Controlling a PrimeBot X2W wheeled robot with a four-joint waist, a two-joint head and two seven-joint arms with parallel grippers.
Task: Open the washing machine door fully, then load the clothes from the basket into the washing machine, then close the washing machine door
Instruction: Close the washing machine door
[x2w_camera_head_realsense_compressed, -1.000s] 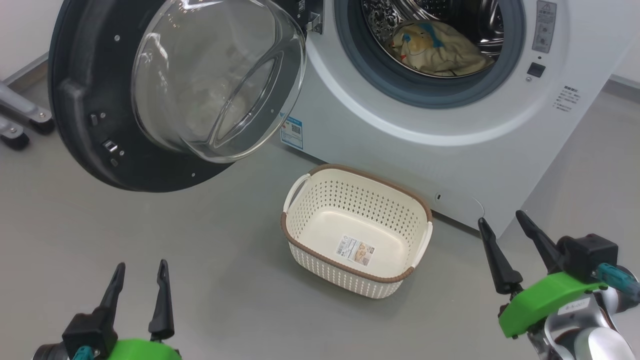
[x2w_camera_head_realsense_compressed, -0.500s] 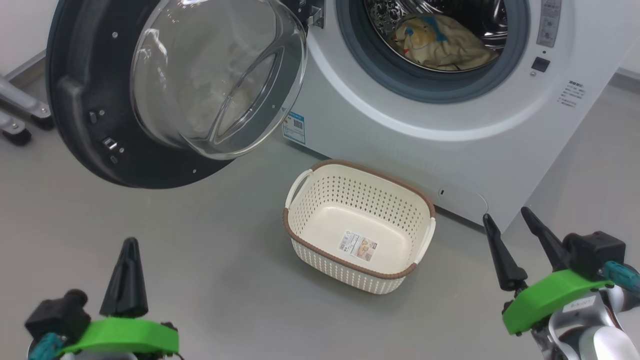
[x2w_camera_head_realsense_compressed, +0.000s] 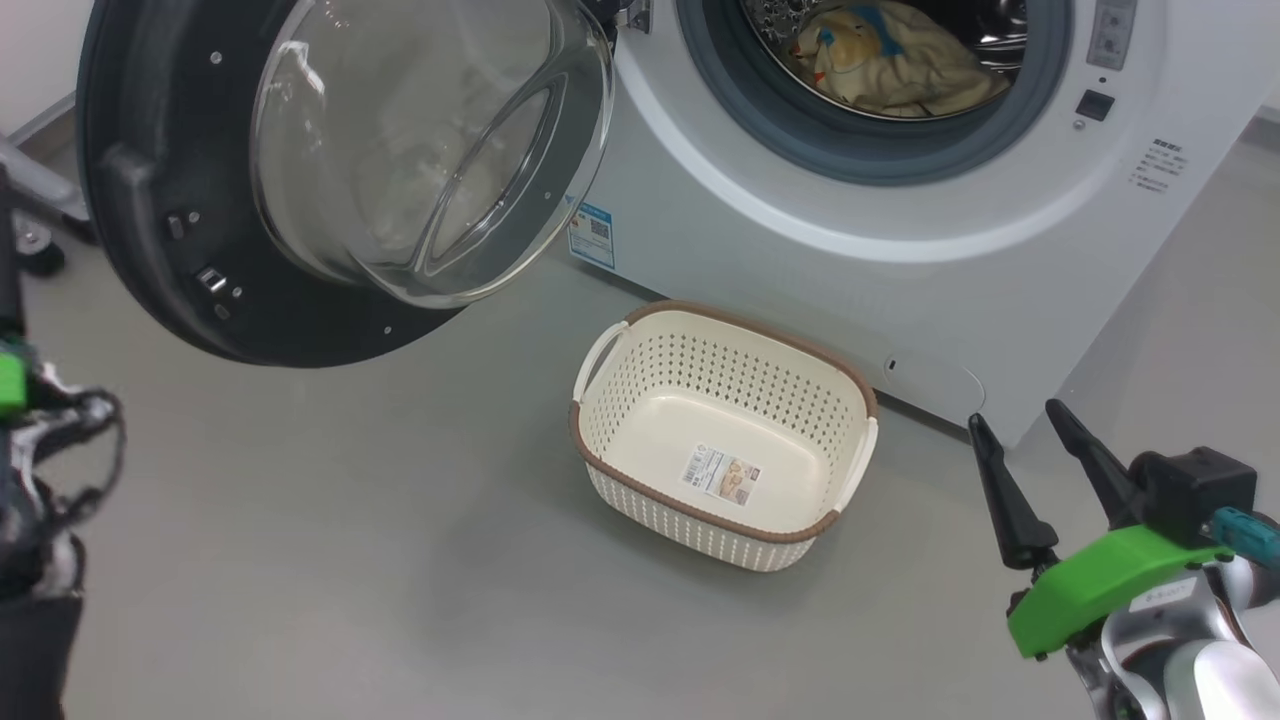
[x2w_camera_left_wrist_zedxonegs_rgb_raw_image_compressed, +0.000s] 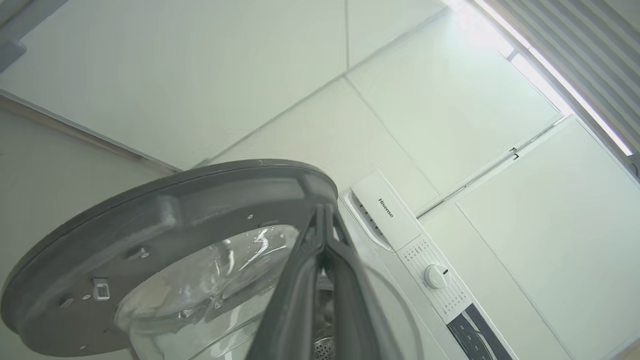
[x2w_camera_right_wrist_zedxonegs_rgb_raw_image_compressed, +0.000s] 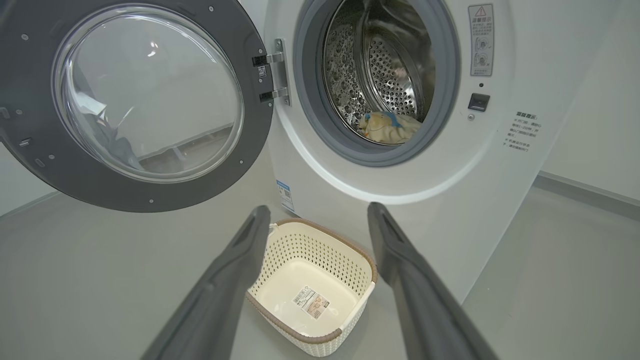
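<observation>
Cream basket (x2w_camera_head_realsense_compressed: 720, 385) | apart, left of right gripper (x2w_camera_head_realsense_compressed: 1013, 413) | jaws spread

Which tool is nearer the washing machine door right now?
Left. The left tool, shut, points up at the washing machine door from below its rim; the right tool, open, hangs beyond the basket, on the side away from the door.

Grey floor (x2w_camera_head_realsense_compressed: 300, 520); caster (x2w_camera_head_realsense_compressed: 40, 262) at far left (partly hidden); pale wall panels (x2w_camera_left_wrist_zedxonegs_rgb_raw_image_compressed: 200, 75).
</observation>
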